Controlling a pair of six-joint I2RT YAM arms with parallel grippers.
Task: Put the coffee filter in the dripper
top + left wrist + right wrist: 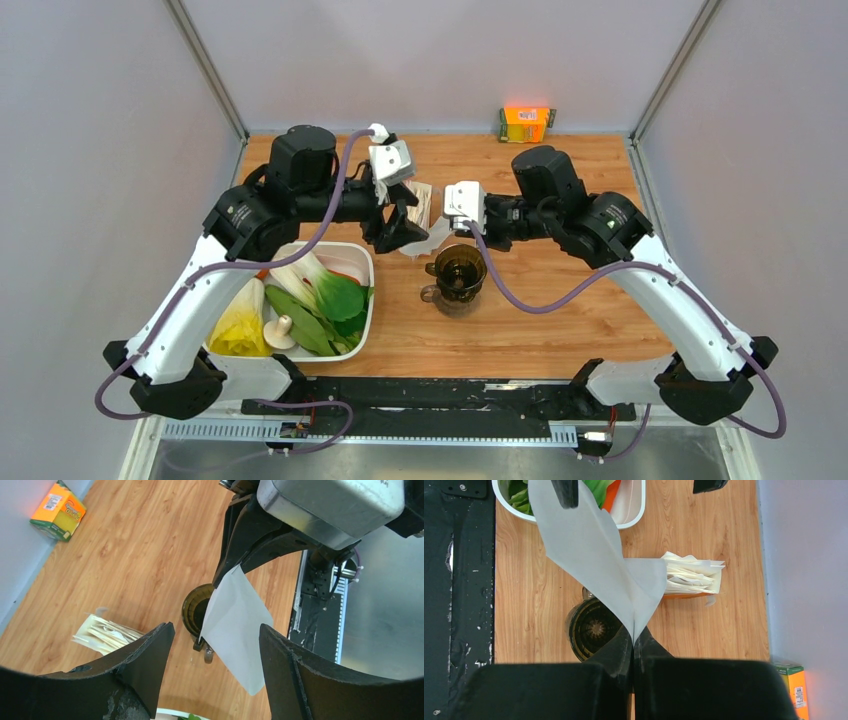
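The coffee filter (589, 555), a thin white paper sheet, hangs in the air, pinched at its pointed corner by my right gripper (633, 639), which is shut on it. The dripper (591, 629), a dark brown see-through cup, stands on a clear glass cup on the wooden table just below and beside the pinch point. In the top view the filter (432, 240) sits up and left of the dripper (460, 272). My left gripper (216, 645) is open, its jaws on either side of the filter's lower part (235, 625) without closing on it. The dripper (195, 607) is partly hidden behind the filter.
A clear-wrapped packet of cream filters (420, 205) lies behind the dripper. A white tray (368, 262) of vegetables sits at the left. An orange box (526, 123) stands at the far edge. A black rail (430, 395) runs along the near edge.
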